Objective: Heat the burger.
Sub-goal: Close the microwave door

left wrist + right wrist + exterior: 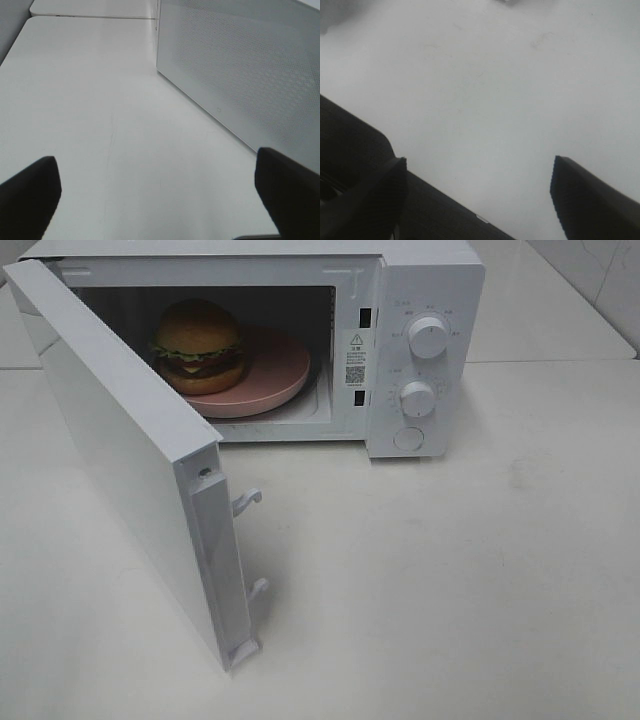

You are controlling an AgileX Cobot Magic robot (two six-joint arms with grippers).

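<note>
1. the burger (pixel 198 345) sits on a pink plate (pixel 285 380) inside the microwave (pixel 425 280), towards the left of the plate. it looks placed there so that it can be heated.
2. the door (pixel 110 440) is swung wide to the left, with its latch hooks (pixel 247 502) facing out over the table (pixel 450 590). my guess is that the loading is done and the door has yet to be shut.
3. the left gripper (pixel 156 165) has its jaws spread wide and holds nothing. its wrist view shows the door's dotted face just ahead and off to one side. this seems a fair spot from which to push the door closed.
4. the right gripper (pixel 479 162) is also spread apart and empty, over bare table. it is likely kept free for the upper knob (pixel 428 337) and the lower knob (pixel 417 398), which are on its side.
5. neither arm shows in the high view, so both are clear of the oven's opening.
6. the burger has a domed tan-brown top bun, a frill of green lettuce, a dark patty and a lighter bottom bun. it stands upright and looks neatly stacked.
</note>
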